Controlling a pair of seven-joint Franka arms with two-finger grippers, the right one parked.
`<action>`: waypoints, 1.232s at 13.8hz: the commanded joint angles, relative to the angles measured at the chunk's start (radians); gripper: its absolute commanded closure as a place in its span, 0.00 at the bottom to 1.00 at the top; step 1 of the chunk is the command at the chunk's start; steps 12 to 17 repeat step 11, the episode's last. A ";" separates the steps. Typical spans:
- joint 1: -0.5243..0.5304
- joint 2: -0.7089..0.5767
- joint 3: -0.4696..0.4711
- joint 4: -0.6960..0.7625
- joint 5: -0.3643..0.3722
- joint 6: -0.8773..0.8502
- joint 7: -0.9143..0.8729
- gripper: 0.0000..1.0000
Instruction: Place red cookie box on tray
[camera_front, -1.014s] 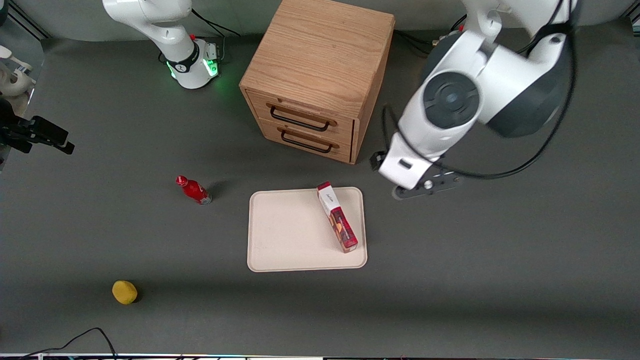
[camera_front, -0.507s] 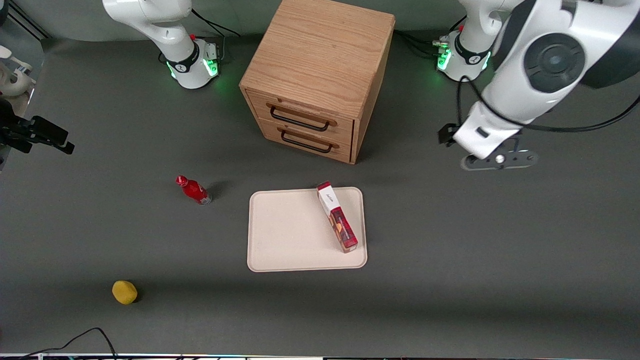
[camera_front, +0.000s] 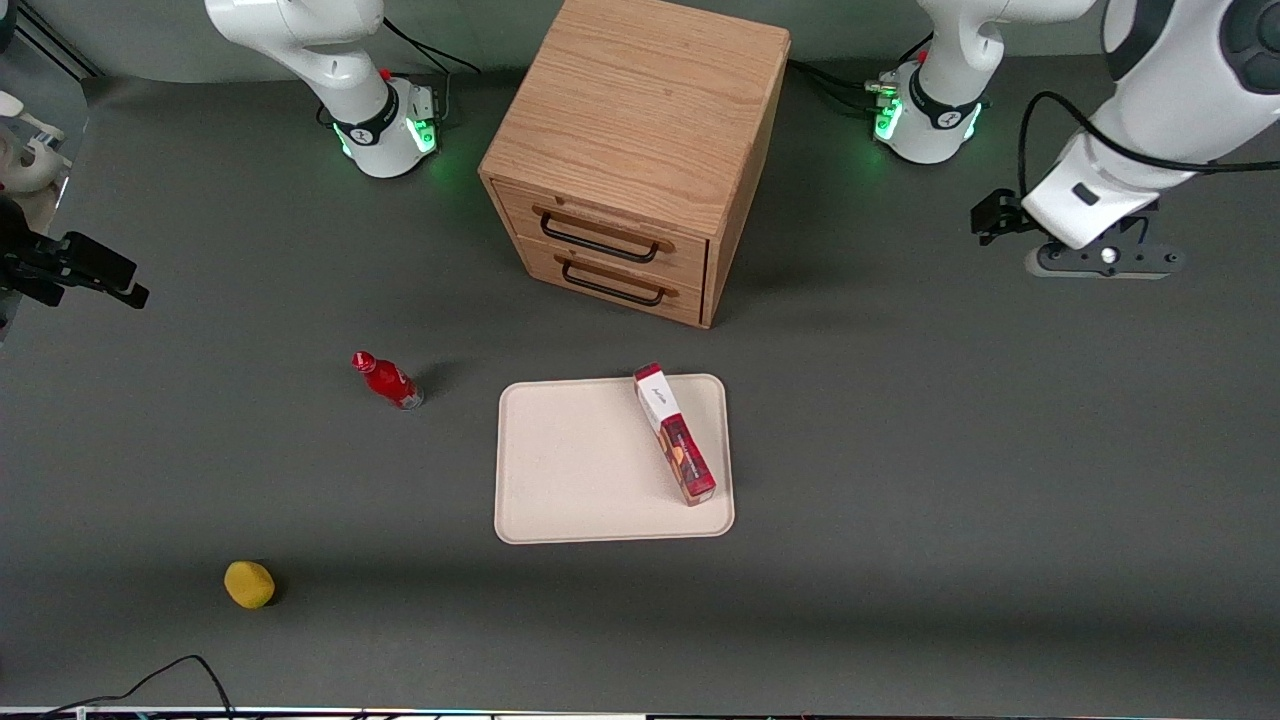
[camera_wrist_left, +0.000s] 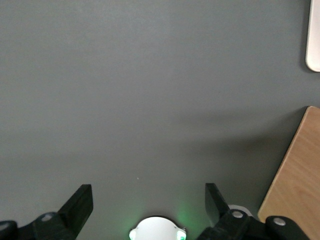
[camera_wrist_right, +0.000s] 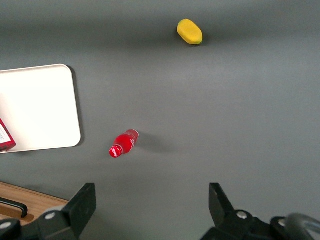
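Red cookie box (camera_front: 674, 432) aslant on tray (camera_front: 580, 470), white end toward cabinet (camera_front: 640, 150), gripper (camera_wrist_left: 148, 200) jaws apart.

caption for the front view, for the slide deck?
Red cookie box lying on the tray, gripper open and empty high toward the working arm's end, cabinet farther from the camera.

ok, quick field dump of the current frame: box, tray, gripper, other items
red cookie box: lying on the tray, aslant, white end toward the cabinet, near the tray edge at the working arm's end
tray: flat on the table, in front of the cabinet
gripper: empty, fingers open, raised over bare table toward the working arm's end, apart from the tray
cabinet: both drawers closed
red bottle: beside the tray, toward the parked arm's end
yellow object: nearer the front camera than the bottle
task state: box on tray
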 joint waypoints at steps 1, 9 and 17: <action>0.069 -0.076 0.039 -0.062 0.000 0.035 0.126 0.00; 0.097 -0.038 0.042 0.137 0.000 0.035 0.210 0.00; 0.094 -0.012 0.043 0.197 -0.002 -0.039 0.193 0.00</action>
